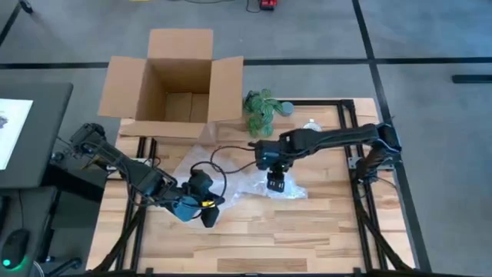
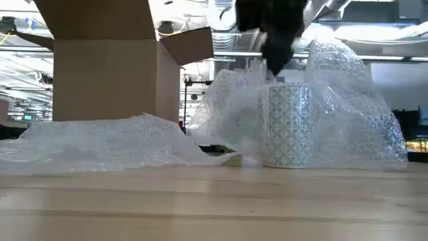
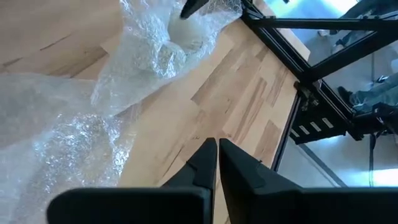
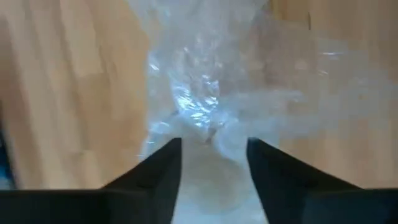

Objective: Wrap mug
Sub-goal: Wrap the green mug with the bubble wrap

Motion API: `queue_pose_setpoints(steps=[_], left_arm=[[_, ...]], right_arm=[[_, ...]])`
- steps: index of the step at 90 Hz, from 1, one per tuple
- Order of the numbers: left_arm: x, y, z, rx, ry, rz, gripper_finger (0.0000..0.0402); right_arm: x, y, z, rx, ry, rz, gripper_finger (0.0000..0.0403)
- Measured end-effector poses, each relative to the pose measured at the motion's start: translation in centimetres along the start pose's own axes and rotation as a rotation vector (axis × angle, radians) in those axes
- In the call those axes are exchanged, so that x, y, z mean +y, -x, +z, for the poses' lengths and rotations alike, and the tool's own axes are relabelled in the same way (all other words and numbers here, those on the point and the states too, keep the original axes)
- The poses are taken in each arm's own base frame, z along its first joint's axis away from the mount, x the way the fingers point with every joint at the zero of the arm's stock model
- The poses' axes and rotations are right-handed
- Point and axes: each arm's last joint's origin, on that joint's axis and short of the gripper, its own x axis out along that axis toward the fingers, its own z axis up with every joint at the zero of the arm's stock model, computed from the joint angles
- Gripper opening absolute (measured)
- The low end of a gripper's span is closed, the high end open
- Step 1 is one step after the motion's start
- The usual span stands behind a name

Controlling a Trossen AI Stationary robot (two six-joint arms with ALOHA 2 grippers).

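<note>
A white mug with a teal pattern [image 2: 289, 127] stands upright on its base on the wooden table, with clear bubble wrap [image 2: 348, 100] heaped over and around it. The wrap's flat part [image 1: 223, 181] spreads toward the table's left. My right gripper [image 1: 275, 185] hangs open just above the mug, pointing down, with a bunched ridge of wrap [image 4: 202, 118] between its fingers. In the high view this gripper hides the mug. My left gripper [image 3: 217, 149] is shut on nothing, over bare wood near the wrap's near-left edge [image 1: 209, 218]. My right gripper comes from above, its fingers [image 4: 165, 168] on either side of the gathered bubble wrap over the mug's top. Whether the fingers touch the wrap, I cannot tell.
An open cardboard box [image 1: 181, 85] stands beyond the table's far left corner. A green plant [image 1: 261, 111] and a small pale object [image 1: 311, 123] sit at the far edge. Black frame rails [image 1: 357, 154] run along the table's sides. Bare wood [image 1: 307, 231] lies toward the near edge.
</note>
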Motion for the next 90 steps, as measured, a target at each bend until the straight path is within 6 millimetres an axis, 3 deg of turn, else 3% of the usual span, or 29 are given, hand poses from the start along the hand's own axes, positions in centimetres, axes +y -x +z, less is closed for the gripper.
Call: queue_pose_setpoints(steps=[10, 22, 39, 51, 70, 78, 90], left_arm=[[0.0, 0.0, 0.0, 0.0, 0.001, 0.0, 0.0], [0.0, 0.0, 0.0, 0.0, 0.002, 0.0, 0.0], [0.0, 0.0, 0.0, 0.0, 0.006, -0.001, 0.0], [0.0, 0.0, 0.0, 0.0, 0.007, 0.0, 0.0], [0.0, 0.0, 0.0, -0.002, 0.008, 0.001, 0.0], [0.0, 0.0, 0.0, -0.01, 0.008, 0.004, 0.0], [0.0, 0.0, 0.1, -0.03, 0.012, 0.013, 0.0]], right_arm=[[-0.9, -1.9, 0.4, 0.043, 0.044, -0.068, 0.0226], [-1.8, -4.6, 0.7, 0.121, 0.058, -0.044, 0.0225], [-1.7, -7.5, 0.5, 0.228, 0.097, -0.009, 0.0195], [-1.4, -8.6, 0.5, 0.25, 0.126, -0.006, 0.0149], [-1.4, -7.9, 0.4, 0.232, 0.063, -0.023, 0.0027], [-1.4, -6.7, 0.2, 0.217, -0.044, -0.031, 0.0022], [-0.5, -3.3, 0.3, 0.107, -0.202, -0.016, 0.0022]])
